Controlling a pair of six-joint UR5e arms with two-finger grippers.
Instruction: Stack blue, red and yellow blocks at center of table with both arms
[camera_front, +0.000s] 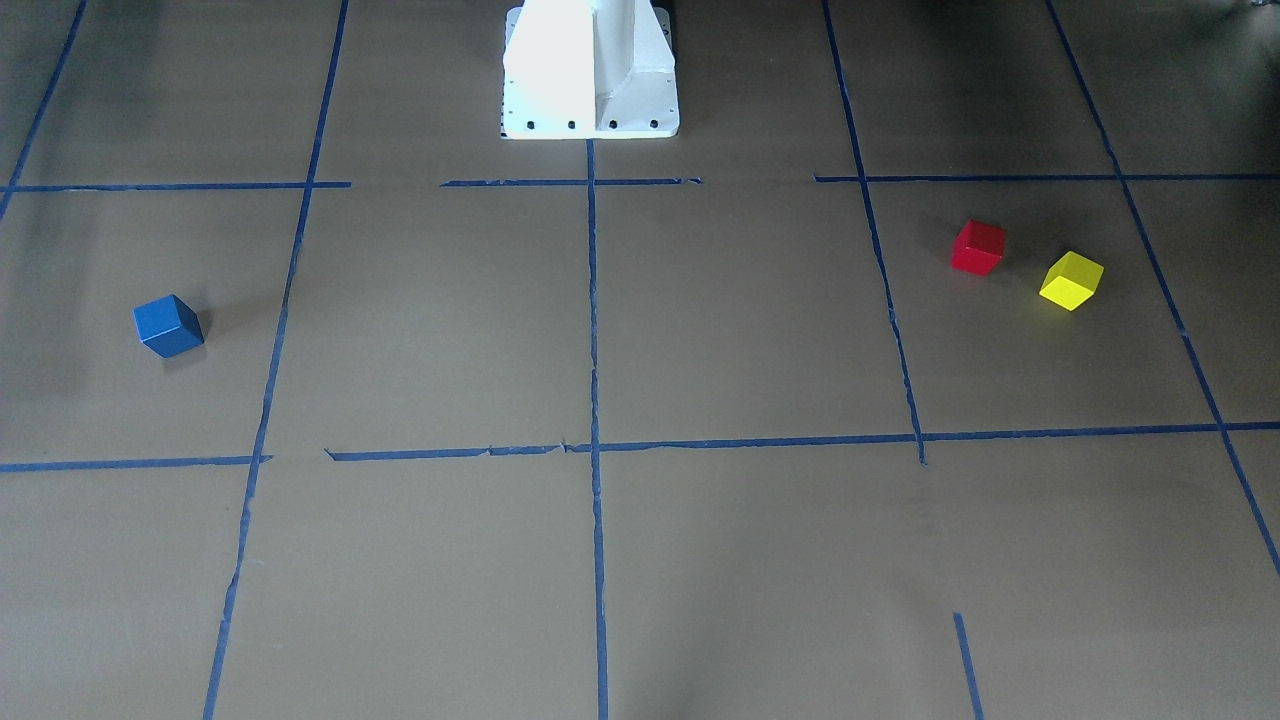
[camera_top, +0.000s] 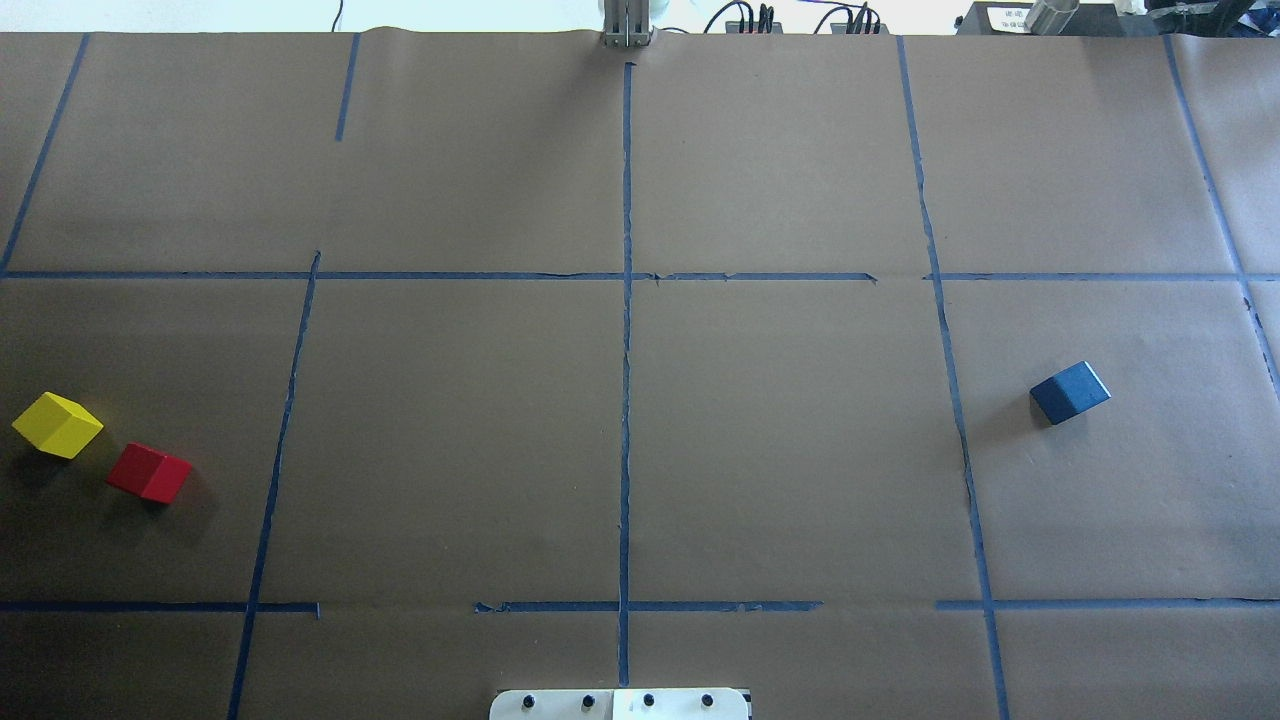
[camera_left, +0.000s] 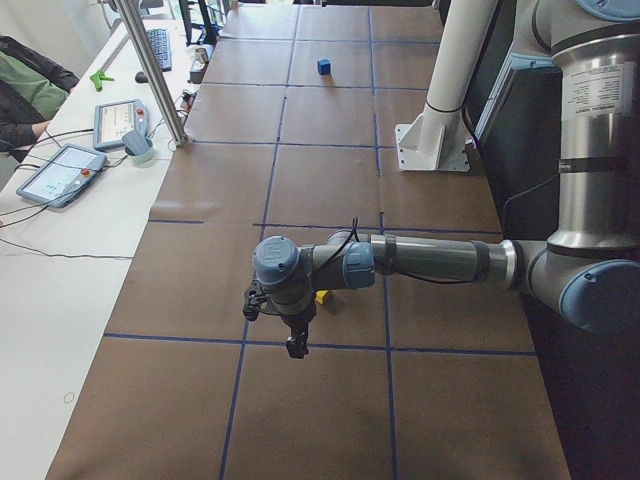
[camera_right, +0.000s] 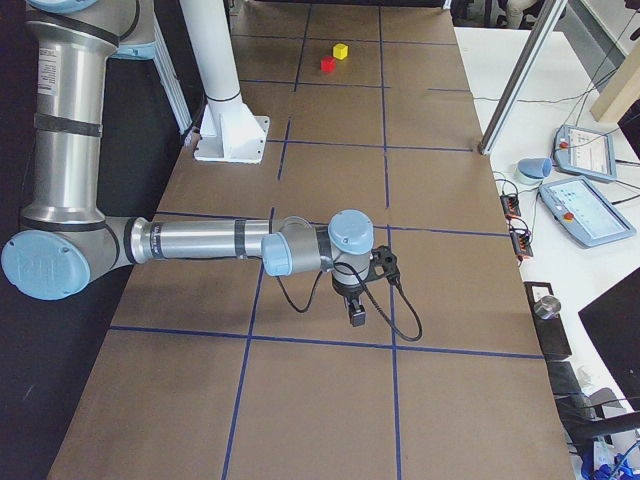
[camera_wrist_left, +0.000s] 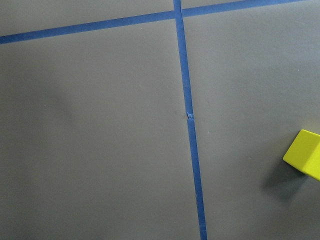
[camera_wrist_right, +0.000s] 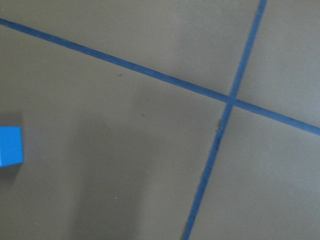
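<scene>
Cannot tell whether spread or pressed for left gripper (camera_left: 296, 345) just beside yellow block (camera_left: 322, 296), nor for right gripper (camera_right: 357, 317) near blue block (camera_wrist_right: 10, 146).

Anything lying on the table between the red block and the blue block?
No objects: in the overhead view, only brown paper crossed by blue tape lines separates the red block from the blue block.

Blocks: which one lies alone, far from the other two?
The blue block, alone on the robot's right side; the red block and yellow block lie near each other on its left.
</scene>
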